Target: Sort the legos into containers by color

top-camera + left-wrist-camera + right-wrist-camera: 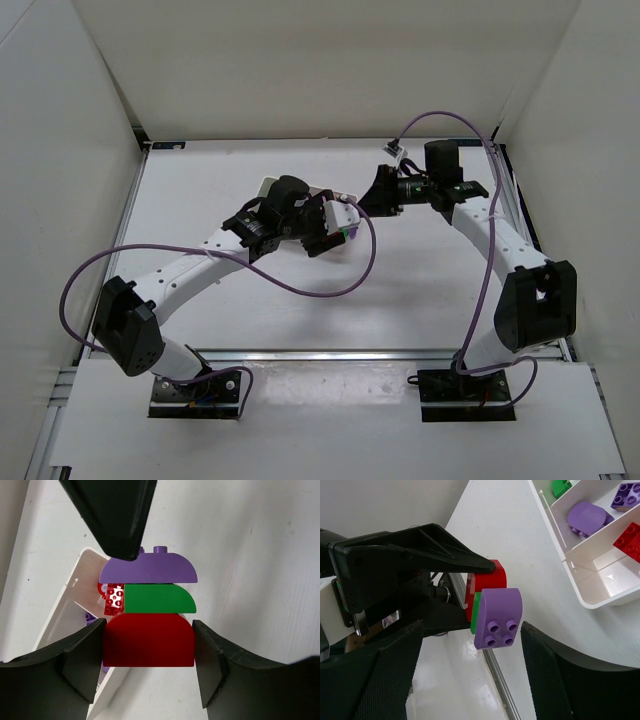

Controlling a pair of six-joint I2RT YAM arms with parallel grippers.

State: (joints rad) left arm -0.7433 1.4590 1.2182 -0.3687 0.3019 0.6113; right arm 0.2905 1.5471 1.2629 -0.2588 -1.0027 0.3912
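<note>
My left gripper (149, 647) is shut on the red brick (148, 640) at the base of a stack of three legos, with a green one (157, 598) and a purple one (148, 569) on it. The stack hangs in the air beside the white tray (62, 605). My right gripper (471, 626) stands open around the purple brick (498, 617), with a gap on each side. In the top view both grippers (338, 232) (376, 195) meet mid-table. The tray's compartments (592, 590) hold a green lego (561, 486), purple ones (589, 517) and a red one (632, 540).
The left arm covers most of the tray (268, 186) in the top view. A purple cable (300, 285) loops over the table between the arms. A metal rail (500, 680) runs along the table's edge. White walls enclose the table.
</note>
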